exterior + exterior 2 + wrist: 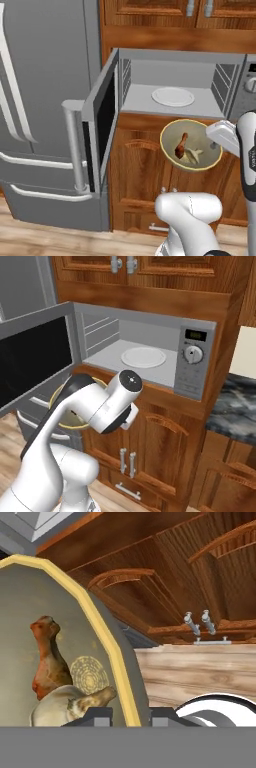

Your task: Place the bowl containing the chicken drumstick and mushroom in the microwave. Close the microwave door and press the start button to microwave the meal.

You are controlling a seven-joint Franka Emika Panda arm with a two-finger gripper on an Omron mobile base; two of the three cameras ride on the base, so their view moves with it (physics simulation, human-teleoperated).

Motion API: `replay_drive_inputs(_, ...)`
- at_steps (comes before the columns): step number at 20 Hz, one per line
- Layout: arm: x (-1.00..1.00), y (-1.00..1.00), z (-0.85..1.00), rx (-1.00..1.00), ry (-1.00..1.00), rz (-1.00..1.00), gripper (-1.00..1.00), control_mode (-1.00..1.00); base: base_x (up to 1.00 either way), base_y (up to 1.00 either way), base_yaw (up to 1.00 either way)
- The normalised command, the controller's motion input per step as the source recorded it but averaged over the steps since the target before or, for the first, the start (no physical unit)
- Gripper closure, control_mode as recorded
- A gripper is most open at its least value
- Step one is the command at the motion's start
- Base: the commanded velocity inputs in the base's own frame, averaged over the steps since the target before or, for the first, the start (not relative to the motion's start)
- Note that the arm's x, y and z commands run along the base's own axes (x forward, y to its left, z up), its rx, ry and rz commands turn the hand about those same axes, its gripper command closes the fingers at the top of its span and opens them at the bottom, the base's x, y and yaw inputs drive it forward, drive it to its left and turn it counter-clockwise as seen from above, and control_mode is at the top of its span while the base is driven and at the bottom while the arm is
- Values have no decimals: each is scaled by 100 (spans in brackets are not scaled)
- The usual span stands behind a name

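Pincer [131,716]: two dark tips pinching the rim of the bowl [107,642], one inside the yellow edge, one outside.
Bowl [191,145]: pale yellow rim, olive-tan inside; held in the air, tilted toward the left base camera, below and in front of the open microwave [175,82], against the wooden cabinet front [140,170].
Chicken drumstick [181,144]: reddish-brown, lay inside the bowl, touching the mushroom.
Mushroom [193,155]: pale cream, low in the bowl beside the drumstick.
Microwave: silver-grey, grey cavity with a white turntable plate [143,357]; control panel with a dial [192,354] on its right side.
Microwave door [97,125]: swung wide to the left, dark window, vertical silver bar handle [75,147].
Room: brown wooden cabinets above and below, large grey fridge [45,100] left of the door, dark marbled tabletop [232,401] at far right, light wood plank floor [60,242].
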Motion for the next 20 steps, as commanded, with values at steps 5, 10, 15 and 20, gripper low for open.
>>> replay_drive_inputs(5, 0, 0, 0, 0, 0, 0, 100, 100, 18, 21, -16)
replay_drive_inputs(10, 0, 0, 0, 0, 0, 0, 100, 100, 5, 10, -16)
replay_drive_inputs(15, 0, 0, 0, 0, 0, 0, 100, 100, 16, 16, -16)
replay_drive_inputs(20, 3, 0, 0, 0, 0, -1, 100, -100, 7, 5, -6)
